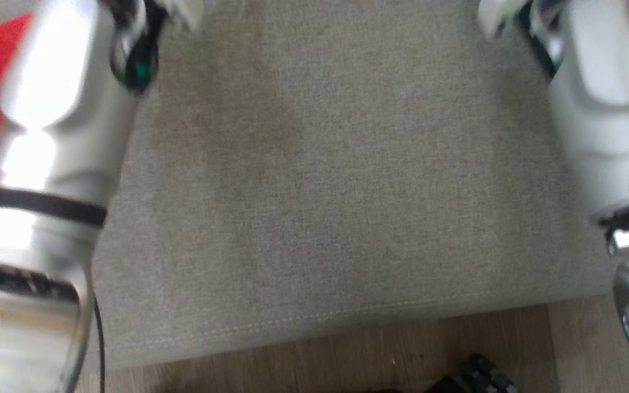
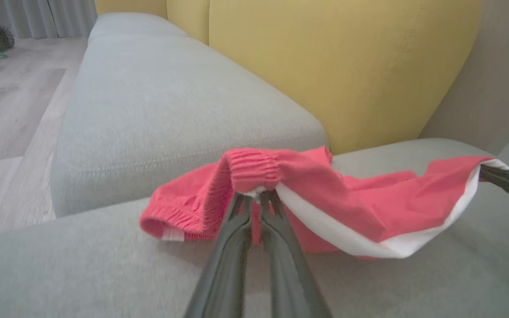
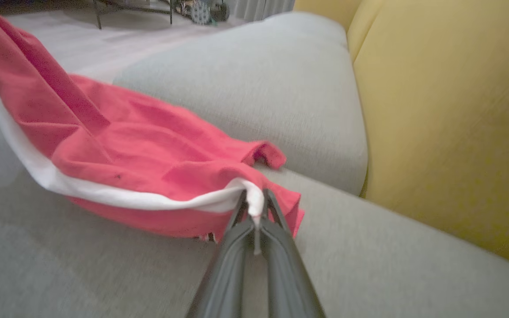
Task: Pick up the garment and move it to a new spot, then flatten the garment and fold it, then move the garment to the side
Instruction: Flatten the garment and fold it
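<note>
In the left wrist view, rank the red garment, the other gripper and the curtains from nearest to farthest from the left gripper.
1. The red garment: pinched in the left gripper, touching it.
2. The right gripper: at the right edge, holding the garment's other end.
3. The curtains: top left, far in the background.
</note>
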{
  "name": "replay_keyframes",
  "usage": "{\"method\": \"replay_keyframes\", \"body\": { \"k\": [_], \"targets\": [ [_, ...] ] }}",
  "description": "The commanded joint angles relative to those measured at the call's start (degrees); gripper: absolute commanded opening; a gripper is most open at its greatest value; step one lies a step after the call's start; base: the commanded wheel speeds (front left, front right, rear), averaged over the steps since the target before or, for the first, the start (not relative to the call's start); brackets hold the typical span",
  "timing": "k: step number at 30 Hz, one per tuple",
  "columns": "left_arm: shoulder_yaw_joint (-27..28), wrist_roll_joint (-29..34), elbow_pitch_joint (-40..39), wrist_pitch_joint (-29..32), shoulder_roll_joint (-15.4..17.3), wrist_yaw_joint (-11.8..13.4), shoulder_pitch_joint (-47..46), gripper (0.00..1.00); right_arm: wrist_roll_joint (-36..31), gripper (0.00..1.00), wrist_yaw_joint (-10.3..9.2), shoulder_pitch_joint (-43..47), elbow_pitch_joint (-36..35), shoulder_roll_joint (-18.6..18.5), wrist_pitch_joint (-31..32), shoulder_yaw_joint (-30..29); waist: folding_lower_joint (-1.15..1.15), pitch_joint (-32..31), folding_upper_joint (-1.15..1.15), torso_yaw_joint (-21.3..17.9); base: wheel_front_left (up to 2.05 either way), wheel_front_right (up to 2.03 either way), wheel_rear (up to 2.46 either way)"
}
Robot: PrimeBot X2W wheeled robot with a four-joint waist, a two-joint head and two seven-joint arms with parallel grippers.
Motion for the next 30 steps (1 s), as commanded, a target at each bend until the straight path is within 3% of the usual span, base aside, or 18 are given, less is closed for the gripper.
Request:
{"method": "replay_keyframes", "body": {
  "k": [1, 8, 15, 21, 30],
  "targets": [
    [0.45, -0.45, -1.21, -0.68, 2.12, -0.28, -0.64, 0.0, 1.1, 0.0, 0.34, 0.44, -0.82, 0.77, -0.76, 0.88, 0.0, -1.54, 0.0, 0.49, 0.0, 0.0, 0.0],
    [-6.74, -1.79, 1.32, -2.06, 4.53, -0.33, 9.03, 0.0, 6.64, 0.0, 0.34, 6.14, 5.54, -1.33, -0.37, 8.41, 0.0, -6.63, 0.0, 1.68, 0.0, 0.0, 0.0],
    [-12.2, -1.36, 2.15, -3.61, 5.52, -0.34, 14.73, 0.0, 14.38, 0.0, 0.34, 10.87, 6.84, -4.93, 3.34, 17.94, 0.0, -10.91, 0.0, 3.11, 0.0, 0.0, 0.0],
    [-14.12, -0.46, 2.36, -4.5, 5.55, -0.34, 16.88, 0.0, 22.64, 0.0, 0.34, 13.86, 1.91, -10.8, 7.71, 27.51, 0.0, -12.84, 0.0, 4.0, 0.0, 0.0, 0.0],
    [-17.08, -1.16, 1.8, -4.94, 5.59, -0.35, 22.12, 0.0, 38.04, 0.0, 0.34, 17.45, -12.52, -23.04, 16.82, 41.5, 0.0, -17.39, 0.0, 4.38, 0.0, 0.0, 0.0]
  ]
}}
